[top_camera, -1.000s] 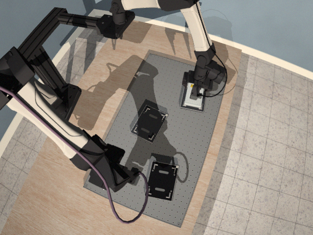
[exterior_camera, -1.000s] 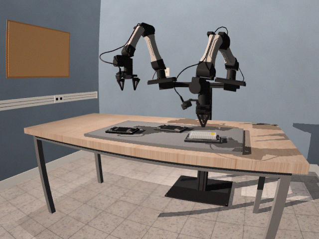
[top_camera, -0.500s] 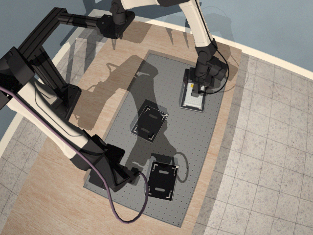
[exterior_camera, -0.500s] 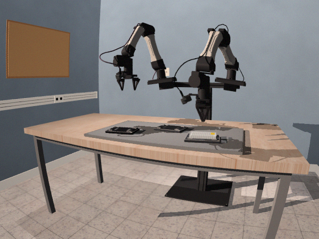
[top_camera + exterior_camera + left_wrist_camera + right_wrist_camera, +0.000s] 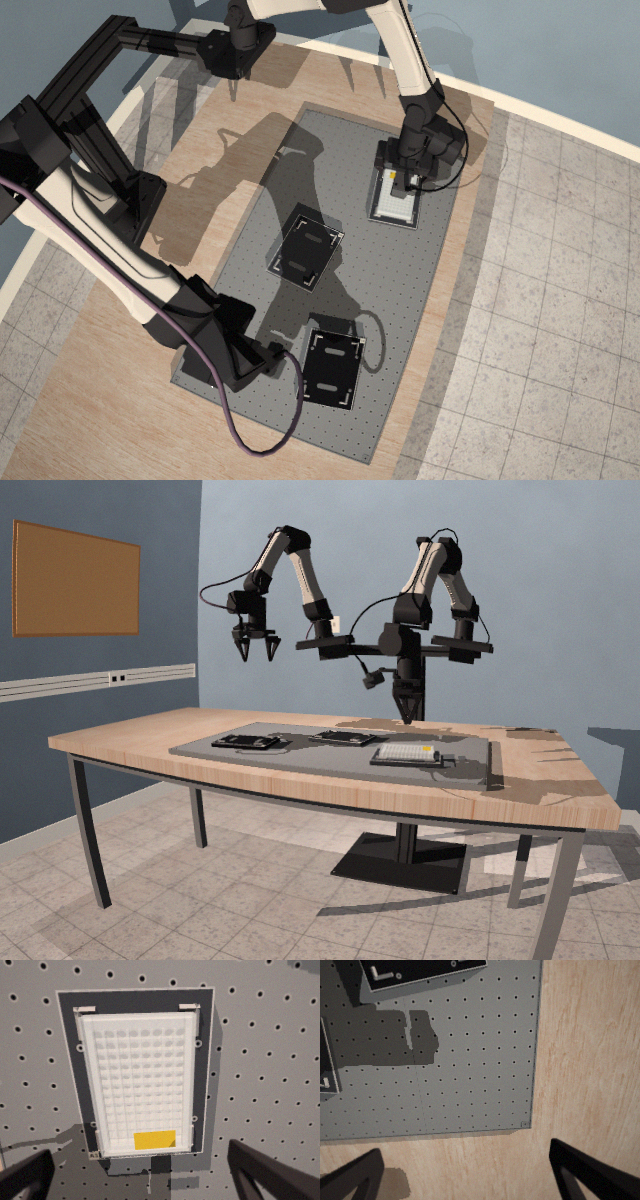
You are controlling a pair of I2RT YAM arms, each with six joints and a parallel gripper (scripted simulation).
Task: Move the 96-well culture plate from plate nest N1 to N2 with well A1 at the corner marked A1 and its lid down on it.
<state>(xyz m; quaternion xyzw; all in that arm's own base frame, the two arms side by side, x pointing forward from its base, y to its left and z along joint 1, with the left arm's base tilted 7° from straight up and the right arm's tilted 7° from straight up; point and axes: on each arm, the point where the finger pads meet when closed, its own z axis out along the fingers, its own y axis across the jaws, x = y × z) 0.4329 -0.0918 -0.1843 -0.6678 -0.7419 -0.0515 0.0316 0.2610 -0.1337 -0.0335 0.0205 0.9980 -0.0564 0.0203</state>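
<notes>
The white culture plate (image 5: 395, 206) (image 5: 405, 751) (image 5: 142, 1080), with its clear lid on and a yellow label, sits inside the corner locators of nest N2 (image 5: 403, 763) (image 5: 135, 1001), the leftmost nest from the arms' side. It looks level. The nest's A1 mark shows at the lower left in the left wrist view; well A1 cannot be made out. My left gripper (image 5: 407, 721) (image 5: 141, 1153) is open and empty above the plate. My right gripper (image 5: 257, 659) (image 5: 467, 1152) is open and empty, high up. Two black nests hold nothing; which is N1 I cannot tell.
One empty nest (image 5: 305, 253) (image 5: 343, 737) stands turned near the middle of the perforated board (image 5: 398, 268) (image 5: 470, 1065). The other empty nest (image 5: 331, 369) (image 5: 246, 741) is at the arms' far right. The left arm's camera hangs beside its gripper.
</notes>
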